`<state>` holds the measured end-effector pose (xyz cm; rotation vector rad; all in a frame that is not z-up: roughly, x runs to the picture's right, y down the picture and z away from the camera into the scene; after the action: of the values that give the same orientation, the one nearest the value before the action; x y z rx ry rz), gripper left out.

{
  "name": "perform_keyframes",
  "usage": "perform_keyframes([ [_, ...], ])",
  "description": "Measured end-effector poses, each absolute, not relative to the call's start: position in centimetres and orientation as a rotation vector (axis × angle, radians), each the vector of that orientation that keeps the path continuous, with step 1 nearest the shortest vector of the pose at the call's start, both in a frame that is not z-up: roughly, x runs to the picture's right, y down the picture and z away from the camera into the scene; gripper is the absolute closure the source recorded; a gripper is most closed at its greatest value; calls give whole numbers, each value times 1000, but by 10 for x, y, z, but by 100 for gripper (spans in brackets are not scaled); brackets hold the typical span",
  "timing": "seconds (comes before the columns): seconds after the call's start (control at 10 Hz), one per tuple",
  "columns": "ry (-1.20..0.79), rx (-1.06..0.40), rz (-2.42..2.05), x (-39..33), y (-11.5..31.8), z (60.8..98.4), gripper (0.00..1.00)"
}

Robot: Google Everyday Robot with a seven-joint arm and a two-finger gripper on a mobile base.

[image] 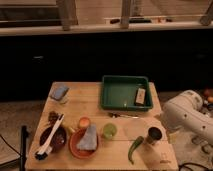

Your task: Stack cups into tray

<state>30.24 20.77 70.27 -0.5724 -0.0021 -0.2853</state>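
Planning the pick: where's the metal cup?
Camera view: the metal cup stands at the table's front right, between the green pepper and the white arm; gripper partly in view.

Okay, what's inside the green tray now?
One small brown rectangular item lies near the tray's right wall; what's under it is hidden. The metallic cup and yellow-green cup stand outside. The gripper is partly visible, on the white arm at right.

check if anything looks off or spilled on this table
Nothing spilled or tipped. One oddity: a small brown item lies inside the tray, in its right part. The metallic cup and the yellow-green cup stand upright outside it. The gripper is partly visible; the arm sits by the right edge of the table.
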Motion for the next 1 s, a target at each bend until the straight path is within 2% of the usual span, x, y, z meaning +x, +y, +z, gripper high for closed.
perform_keyframes([
  [1.0, -156, -614, -240, 279, 230, 722, 20],
])
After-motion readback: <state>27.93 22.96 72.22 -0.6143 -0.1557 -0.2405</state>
